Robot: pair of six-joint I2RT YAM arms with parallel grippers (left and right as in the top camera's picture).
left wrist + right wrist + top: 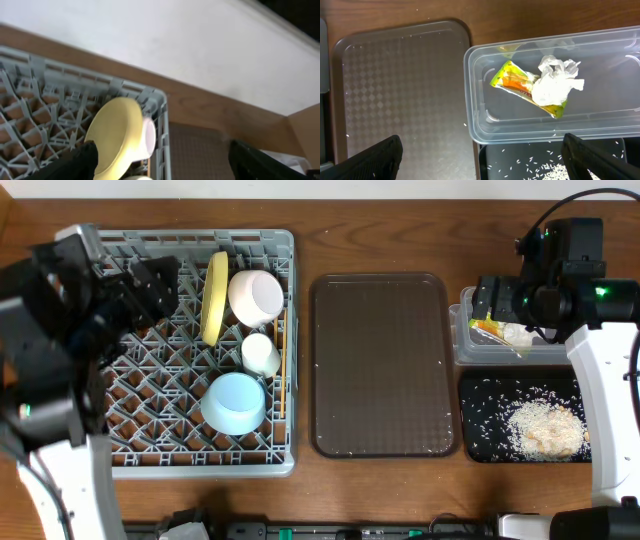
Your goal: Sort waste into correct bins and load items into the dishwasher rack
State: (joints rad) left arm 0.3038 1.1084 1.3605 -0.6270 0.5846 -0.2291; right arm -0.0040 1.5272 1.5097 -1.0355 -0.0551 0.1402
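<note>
My left gripper [161, 150] stands open by the yellow plate [117, 130] in the rack [50, 95], my right gripper [481, 145] open above the tub [600, 100].

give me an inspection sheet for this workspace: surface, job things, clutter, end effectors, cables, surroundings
surface: wooden table, bare wood between the containers
job's things: yellow plate on edge, white bowl, white cup, blue bowl and chopsticks, all in the grey rack; wrapper and tissue in the clear tub; rice in the black tray
clutter: brown tray, a few stray grains on it
end effectors: left end effector open over the rack, empty; right end effector open above the tub, empty
cables: black cable looping by the right arm
surroundings: white wall behind the table
</note>
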